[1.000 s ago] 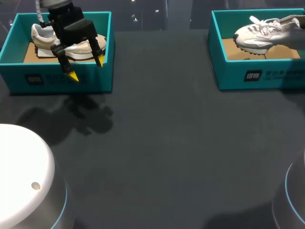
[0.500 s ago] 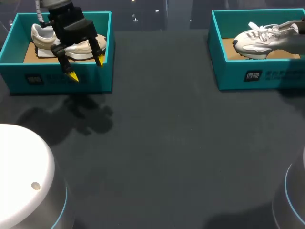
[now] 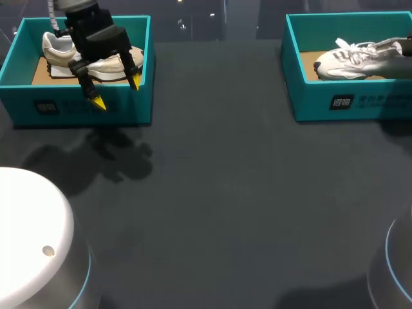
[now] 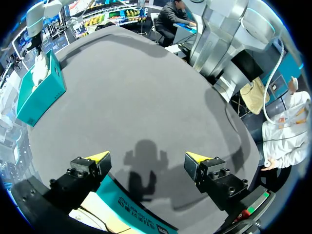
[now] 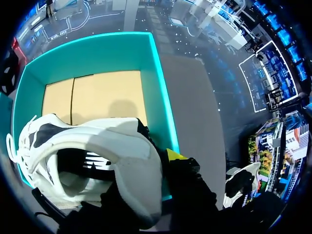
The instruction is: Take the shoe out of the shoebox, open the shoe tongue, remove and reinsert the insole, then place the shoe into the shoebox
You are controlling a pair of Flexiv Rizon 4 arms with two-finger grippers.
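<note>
On the dark table (image 3: 244,193) stand two teal shoeboxes, well apart, with two pale shoes, one to each box. Of the two claws, the left claw (image 3: 116,92) hangs over the front wall of the left shoebox (image 3: 84,109), its fingers spread wide with nothing between them; the cream shoe (image 3: 61,51) lies inside that box. The right claw (image 5: 161,163) is clamped on the heel of the white shoe (image 3: 354,59), holding it above the brown floor of the right shoebox (image 3: 335,103).

Head view high behind the table (image 3: 225,193); wrist views close above left shoebox (image 4: 131,208) and right shoebox (image 5: 159,97).
</note>
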